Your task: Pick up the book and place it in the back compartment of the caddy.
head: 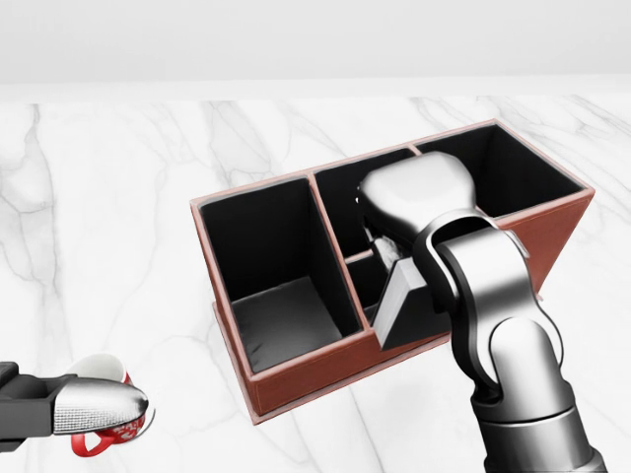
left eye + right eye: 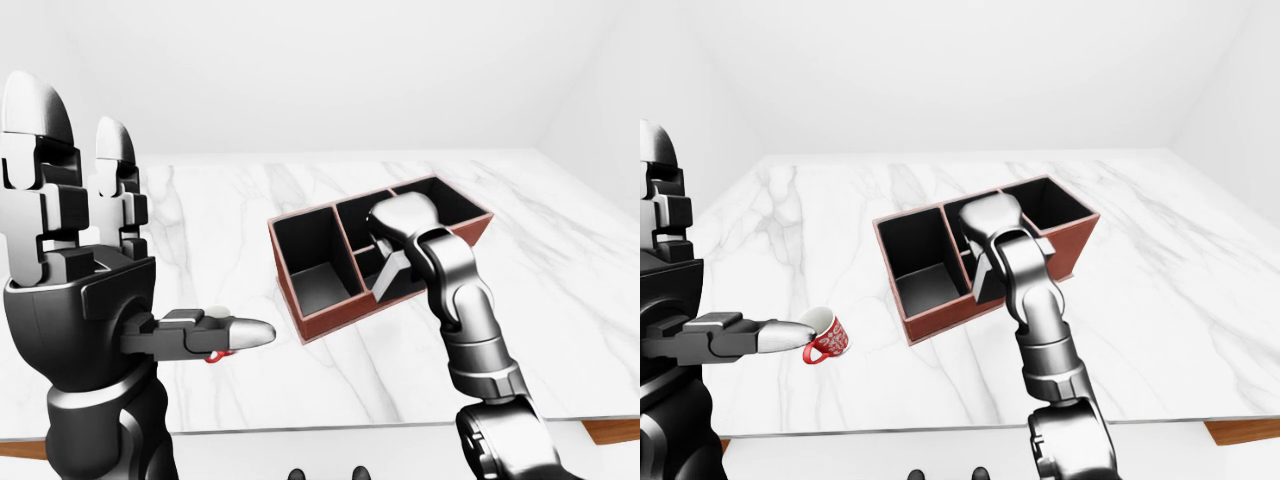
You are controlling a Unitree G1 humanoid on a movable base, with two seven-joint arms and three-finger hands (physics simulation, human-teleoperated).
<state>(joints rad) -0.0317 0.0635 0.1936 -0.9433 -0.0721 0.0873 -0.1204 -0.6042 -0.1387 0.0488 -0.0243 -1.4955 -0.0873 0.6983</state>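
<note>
My right hand (image 1: 414, 212) covers its own fingers and most of the book (image 1: 399, 305); I cannot tell how the book is held. The lower part of the book shows in front of the caddy's front wall. In the head view the mug (image 1: 104, 429) is half behind my left hand (image 1: 94, 406), itself cut by the left edge. The worktop (image 2: 1160, 330) runs past the frame.
</note>
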